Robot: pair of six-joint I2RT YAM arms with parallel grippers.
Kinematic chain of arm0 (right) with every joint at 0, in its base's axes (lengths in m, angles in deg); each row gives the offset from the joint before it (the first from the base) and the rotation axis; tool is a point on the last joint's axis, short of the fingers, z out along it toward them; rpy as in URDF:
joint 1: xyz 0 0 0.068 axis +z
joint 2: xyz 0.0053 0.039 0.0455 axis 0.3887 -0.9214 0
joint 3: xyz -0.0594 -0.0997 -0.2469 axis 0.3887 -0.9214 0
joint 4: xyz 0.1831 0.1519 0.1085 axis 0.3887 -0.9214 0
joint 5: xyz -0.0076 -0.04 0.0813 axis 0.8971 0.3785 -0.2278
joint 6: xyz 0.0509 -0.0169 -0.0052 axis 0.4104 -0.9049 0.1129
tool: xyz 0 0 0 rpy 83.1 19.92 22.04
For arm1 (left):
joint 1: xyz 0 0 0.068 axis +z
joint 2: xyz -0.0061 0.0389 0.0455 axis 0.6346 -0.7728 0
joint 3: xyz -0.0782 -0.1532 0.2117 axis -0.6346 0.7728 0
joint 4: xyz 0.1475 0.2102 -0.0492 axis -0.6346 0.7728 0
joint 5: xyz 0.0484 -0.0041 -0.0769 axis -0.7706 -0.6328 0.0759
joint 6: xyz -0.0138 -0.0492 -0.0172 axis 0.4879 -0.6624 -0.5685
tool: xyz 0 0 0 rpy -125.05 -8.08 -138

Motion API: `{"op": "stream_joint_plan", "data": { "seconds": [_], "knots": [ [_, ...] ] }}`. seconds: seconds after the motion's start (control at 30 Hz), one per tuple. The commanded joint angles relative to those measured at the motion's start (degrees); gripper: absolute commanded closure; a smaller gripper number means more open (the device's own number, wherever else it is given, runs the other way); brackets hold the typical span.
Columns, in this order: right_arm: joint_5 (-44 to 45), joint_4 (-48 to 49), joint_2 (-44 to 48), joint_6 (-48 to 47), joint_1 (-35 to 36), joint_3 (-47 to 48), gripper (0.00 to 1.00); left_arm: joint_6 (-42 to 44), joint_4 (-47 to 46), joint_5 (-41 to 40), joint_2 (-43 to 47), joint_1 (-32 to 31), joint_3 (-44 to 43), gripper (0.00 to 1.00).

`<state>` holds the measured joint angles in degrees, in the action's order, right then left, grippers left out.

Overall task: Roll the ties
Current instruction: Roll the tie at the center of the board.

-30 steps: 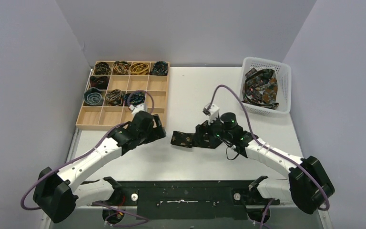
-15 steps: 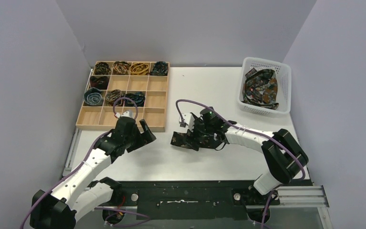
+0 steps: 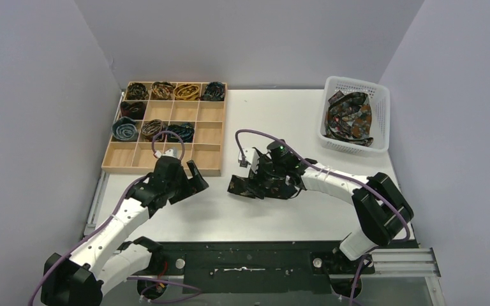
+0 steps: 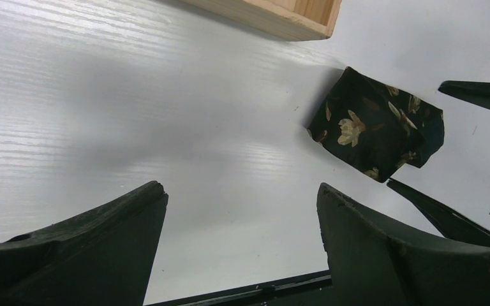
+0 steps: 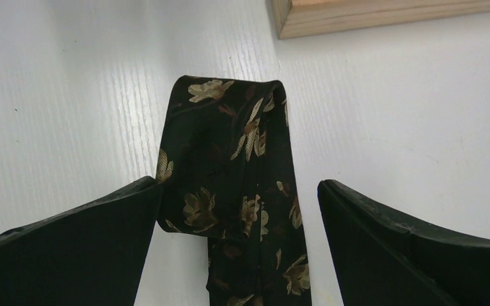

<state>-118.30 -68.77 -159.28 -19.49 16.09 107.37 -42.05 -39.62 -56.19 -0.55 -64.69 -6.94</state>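
White table [image 3: 261, 121] bears a folded floral tie [image 5: 236, 185].

- We see a dark cloth tie with gold flowers [image 5: 242, 191], smooth with a faint sheen.
- White table top [image 4: 102, 95]: finely grained, slightly glossy.
- Pale wooden compartment tray [image 5: 389, 16]: bare, matt.
- White lattice basket [image 3: 356, 81]: probably plastic, we think.

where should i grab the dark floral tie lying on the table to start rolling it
Probably the folded end, the rounded edge nearest the wooden tray. The tie lies flat on the table, so come straight down from above, pinching across its narrow width. The right gripper is open and straddles it that way.
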Motion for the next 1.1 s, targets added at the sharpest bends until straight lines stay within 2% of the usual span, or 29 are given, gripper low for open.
{"op": "stream_joint_plan", "data": {
  "seconds": [0.0, 0.17, 0.43, 0.63, 0.83, 1.07],
  "knots": [
    [1.8, 3.2, 4.6, 0.4, 2.6, 0.9, 0.00, 1.0, -2.7, 1.0, -0.5, 0.5, 0.6, 0.15],
    [7.4, 6.0, 3.9, 0.3, 6.7, -0.3, 0.00, 0.9, -3.1, 2.4, -1.4, 0.5, 0.6, 0.15],
    [13.4, 6.9, 1.2, -1.7, 6.7, -1.1, 0.00, 1.0, -2.8, 2.6, -0.8, 0.6, 0.7, 0.15],
    [10.0, 3.9, -1.0, -3.4, 6.7, 0.6, 0.00, 0.6, -2.8, 2.6, -0.8, 0.6, 1.0, 0.15],
    [9.3, 6.2, -1.1, -2.5, 6.7, -0.3, 0.00, 0.6, -2.6, 2.5, -0.7, 0.6, 1.2, 0.15],
    [9.4, 5.6, 2.8, -1.9, 6.7, 0.6, 0.00, 0.6, -2.9, 2.7, -1.3, 0.6, 1.3, 0.15]
  ]
}}
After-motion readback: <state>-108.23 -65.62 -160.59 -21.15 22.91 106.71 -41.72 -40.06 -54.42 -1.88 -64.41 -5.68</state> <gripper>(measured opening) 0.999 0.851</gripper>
